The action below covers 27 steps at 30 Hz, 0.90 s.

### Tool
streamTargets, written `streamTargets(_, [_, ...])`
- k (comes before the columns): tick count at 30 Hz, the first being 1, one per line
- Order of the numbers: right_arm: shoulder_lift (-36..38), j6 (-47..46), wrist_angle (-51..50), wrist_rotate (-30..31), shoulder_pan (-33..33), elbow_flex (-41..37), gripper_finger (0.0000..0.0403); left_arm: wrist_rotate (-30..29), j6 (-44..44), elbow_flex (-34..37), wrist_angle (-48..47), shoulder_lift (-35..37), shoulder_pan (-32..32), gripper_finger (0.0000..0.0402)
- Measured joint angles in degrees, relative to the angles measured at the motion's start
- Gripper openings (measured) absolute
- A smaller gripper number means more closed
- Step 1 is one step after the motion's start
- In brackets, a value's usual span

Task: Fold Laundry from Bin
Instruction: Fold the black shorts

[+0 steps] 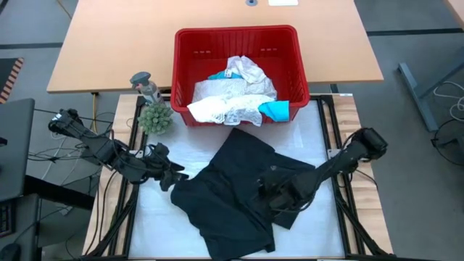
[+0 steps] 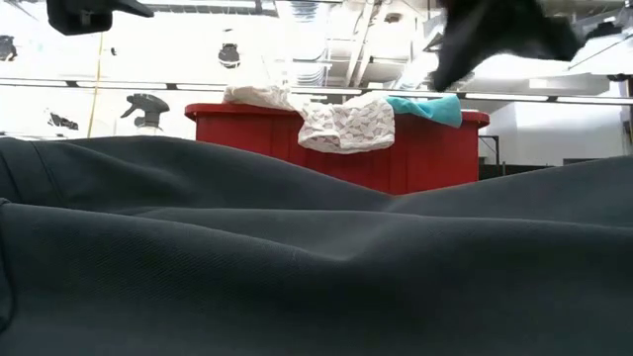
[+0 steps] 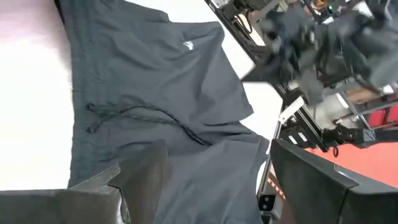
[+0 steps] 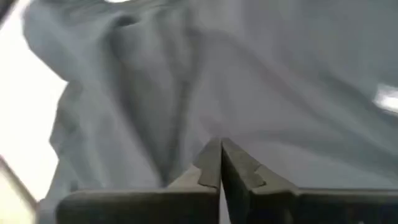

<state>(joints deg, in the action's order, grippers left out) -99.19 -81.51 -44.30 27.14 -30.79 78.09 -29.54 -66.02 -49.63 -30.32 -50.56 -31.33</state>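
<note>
Black garment (image 1: 232, 185) over white table (image 1: 312, 138)

Place: a robotics lab or workshop.
Floor: grey carpet (image 1: 413, 152) with loose cables.
Furniture: a plain wooden desk (image 1: 116, 36) behind the white counter (image 1: 319, 138).
Ceiling: exposed ducts and strip lights (image 2: 326, 40) in the low view.
Oddments: a spray bottle (image 1: 145, 85) beside a small plant (image 1: 156, 118).

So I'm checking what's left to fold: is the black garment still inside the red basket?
No, the black garment lies spread on the table in front of the red basket, which holds only white and teal pieces.
</note>
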Motion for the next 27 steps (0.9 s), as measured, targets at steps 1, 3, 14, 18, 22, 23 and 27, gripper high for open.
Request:
streamTargets(1, [-1.4, 1.11, 3.04, -0.56, 0.0, -0.01, 0.0017, -0.18, 0.02, 0.0, -0.01, -0.03, 0.0, 0.0272])
streamTargets(3, [-4.66, 1.83, 7.46, -1.79, -0.28, -0.1, 0.0015, -0.18, 0.02, 0.0, -0.42, -0.05, 0.0, 0.0272])
streamTargets(14, [-16.49, -13.11, 15.24, -8.0, -6.41, -0.18, 0.0015, 0.61, -0.48, 0.0, -2.55, -0.18, -0.02, 0.0272])
streamTargets(18, [-15.95, -23.8, 5.92, -10.31, -9.57, -0.16, 0.0019, 0.25, -0.42, 0.0, -2.75, -0.18, -0.02, 0.0272])
streamTargets(22, [-14.36, -35.1, -8.21, -15.0, -13.07, -0.16, 0.0021, -1.6, -0.42, 0.0, -2.79, -1.26, 0.0, 0.0272])
streamTargets(23, [-14.05, -36.85, -11.19, -15.97, -13.83, -0.16, 0.002, -1.8, -0.41, 0.0, -2.78, -1.86, 0.0, 0.0272])
streamTargets(27, [-12.19, -40.41, -23.93, -19.24, -15.66, -0.18, 0.0023, -2.3, 0.12, 0.0, -2.21, -4.96, 0.22, 0.0272])
